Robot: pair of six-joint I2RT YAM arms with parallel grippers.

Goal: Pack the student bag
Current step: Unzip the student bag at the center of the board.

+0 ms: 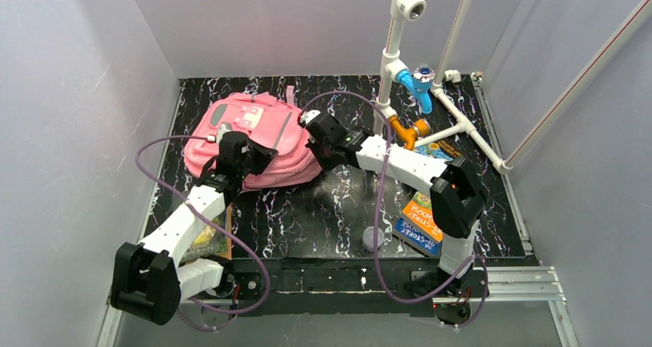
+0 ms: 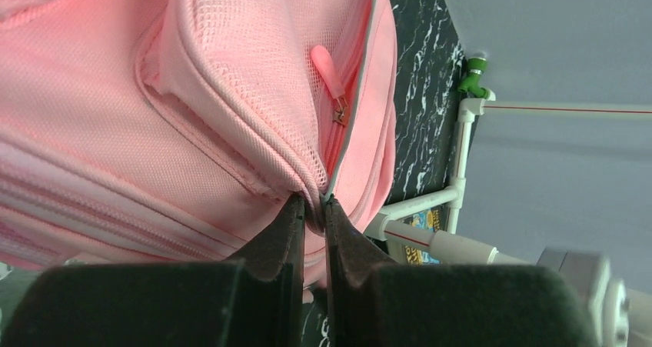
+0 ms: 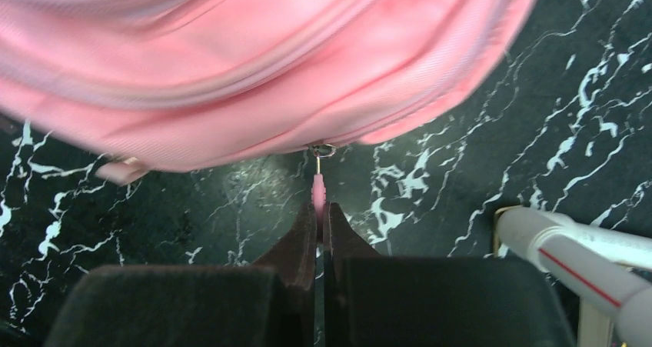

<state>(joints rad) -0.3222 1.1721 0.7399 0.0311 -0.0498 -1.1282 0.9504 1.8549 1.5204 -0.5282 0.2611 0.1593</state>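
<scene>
The large pink fabric backpack (image 1: pixel 257 135) lies just ahead of both grippers. The left gripper (image 2: pixel 311 208) is clamped on its seam edge; the right gripper (image 3: pixel 321 212) pinches the slim pink zipper pull (image 3: pixel 317 187). Packing looks barely begun: a colourful book (image 1: pixel 420 224) lies behind the right gripper, outside.

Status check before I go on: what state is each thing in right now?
bag: lying on the table, held at two points.
left claw: shut on the bag's seam.
right claw: shut on the zip pull.
zip pull: pinched, stretched straight out from bag.
right book: closed, flat, under right arm.
left book: closed, flat, under left arm.
</scene>
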